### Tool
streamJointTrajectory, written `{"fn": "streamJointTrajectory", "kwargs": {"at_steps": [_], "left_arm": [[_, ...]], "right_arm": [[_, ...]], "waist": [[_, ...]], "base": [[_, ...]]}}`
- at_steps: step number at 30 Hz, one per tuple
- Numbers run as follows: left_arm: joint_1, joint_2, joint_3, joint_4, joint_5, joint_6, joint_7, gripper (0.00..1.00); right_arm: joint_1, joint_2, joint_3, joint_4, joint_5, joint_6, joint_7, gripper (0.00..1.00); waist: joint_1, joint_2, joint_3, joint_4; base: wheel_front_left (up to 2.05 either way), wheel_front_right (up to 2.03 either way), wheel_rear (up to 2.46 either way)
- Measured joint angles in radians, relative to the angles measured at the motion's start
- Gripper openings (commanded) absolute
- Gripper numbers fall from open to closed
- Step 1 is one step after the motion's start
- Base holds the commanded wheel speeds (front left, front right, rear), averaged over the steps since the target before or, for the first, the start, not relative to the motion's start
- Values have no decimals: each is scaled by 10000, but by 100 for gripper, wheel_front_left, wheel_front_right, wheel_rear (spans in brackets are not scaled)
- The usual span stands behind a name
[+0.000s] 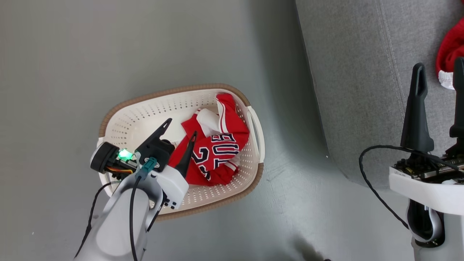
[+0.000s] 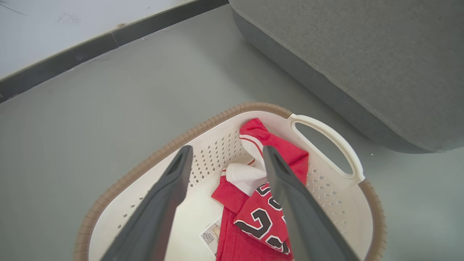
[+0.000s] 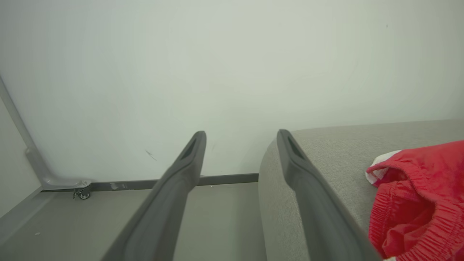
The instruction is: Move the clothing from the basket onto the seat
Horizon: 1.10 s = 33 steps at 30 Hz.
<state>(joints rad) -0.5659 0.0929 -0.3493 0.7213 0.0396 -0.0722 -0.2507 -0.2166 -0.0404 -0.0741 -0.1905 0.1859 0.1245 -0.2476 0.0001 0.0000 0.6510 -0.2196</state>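
Half done, it seems: the shorts [image 1: 448, 54] are lying on the seat [image 1: 362, 72], the jersey [image 1: 217, 152] is waiting at the basket's [image 1: 145, 99] seat-side end, and the left pincer [image 1: 182, 127] and right pincer [image 1: 440, 62] are gaping empty.

Soft even daylight, faint shadows on the floor [image 1: 54, 72], sharp focus, wide-angle bending at edges
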Motion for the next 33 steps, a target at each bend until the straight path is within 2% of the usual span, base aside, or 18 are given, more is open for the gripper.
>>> {"fn": "streamJointTrajectory", "kwargs": {"at_steps": [33], "left_arm": [[-1883,-291,-232,1971,-2,-84,50,100]], "right_arm": [[-1583,-8,-123,-102,614,0,-17,100]], "waist": [[0,0,2208,-882]], "base": [[0,0,0]]}}
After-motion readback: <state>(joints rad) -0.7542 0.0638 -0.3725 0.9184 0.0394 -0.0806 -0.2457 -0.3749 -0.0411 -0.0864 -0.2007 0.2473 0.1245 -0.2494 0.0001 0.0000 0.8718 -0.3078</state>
